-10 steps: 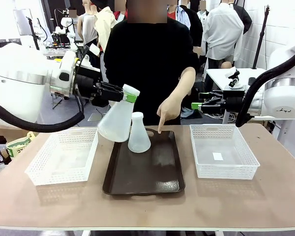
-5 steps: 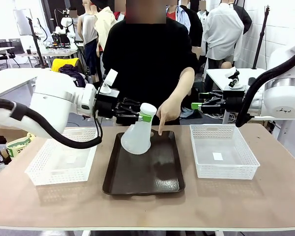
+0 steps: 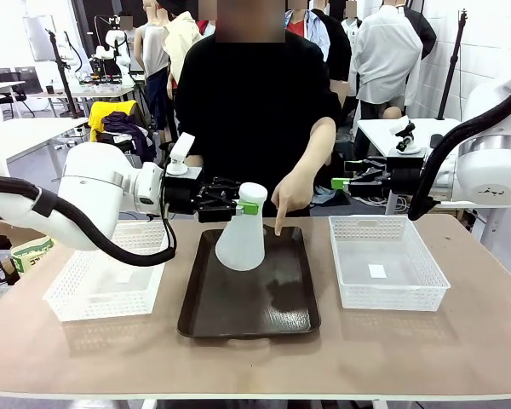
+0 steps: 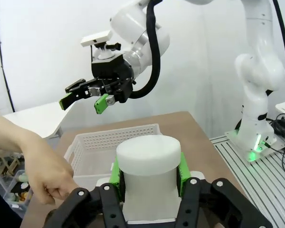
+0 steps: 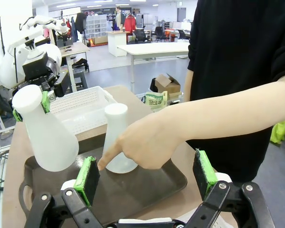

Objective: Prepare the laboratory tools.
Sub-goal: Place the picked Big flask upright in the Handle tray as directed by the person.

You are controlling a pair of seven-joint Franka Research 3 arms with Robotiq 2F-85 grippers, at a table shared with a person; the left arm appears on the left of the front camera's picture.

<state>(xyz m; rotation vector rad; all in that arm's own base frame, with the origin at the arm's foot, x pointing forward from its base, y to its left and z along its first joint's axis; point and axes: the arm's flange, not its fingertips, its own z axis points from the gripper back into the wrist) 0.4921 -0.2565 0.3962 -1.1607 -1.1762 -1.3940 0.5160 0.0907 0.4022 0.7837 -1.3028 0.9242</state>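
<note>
Gripping one flask (image 3: pixel 240 237) by its neck, the left tool (image 3: pixel 249 205) holds it over the tray (image 3: pixel 264 308), right tool (image 3: pixel 341 182) wide open. Lowering carelessly could knock the second flask (image 5: pixel 118 137) just behind, or the person's pointing hand (image 3: pixel 289 194).

From the front, the held flask (image 3: pixel 240 241) hides the second flask behind it; in the left wrist view the held flask's body is cut off below the left tool (image 4: pixel 148 173)
</note>
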